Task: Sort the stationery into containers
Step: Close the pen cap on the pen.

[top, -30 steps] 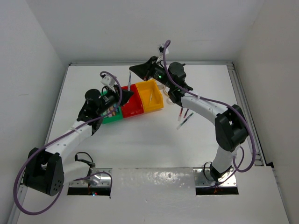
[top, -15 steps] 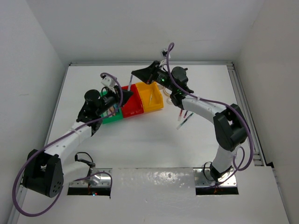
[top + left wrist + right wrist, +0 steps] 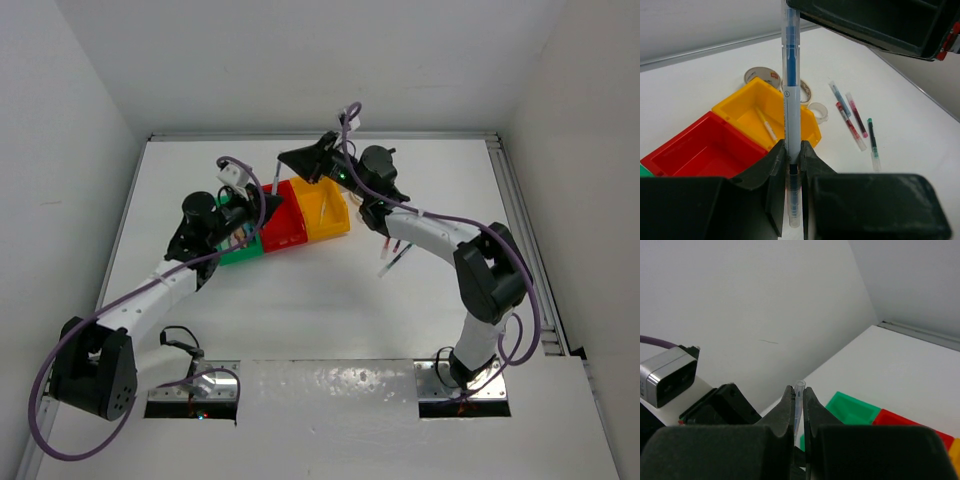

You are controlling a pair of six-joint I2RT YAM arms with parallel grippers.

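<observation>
Two white-shelled arms, left arm (image 3: 150,290) and right arm (image 3: 435,228), with chunky black joint housings, purple cables (image 3: 40,400) trailing off both, matte black left gripper (image 3: 792,152) and right gripper (image 3: 797,397), tiny green light (image 3: 341,173) glowing

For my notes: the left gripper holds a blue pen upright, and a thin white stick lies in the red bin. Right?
No: the left wrist view shows the stick in the yellow bin, not the red bin. The rest is right.
</observation>
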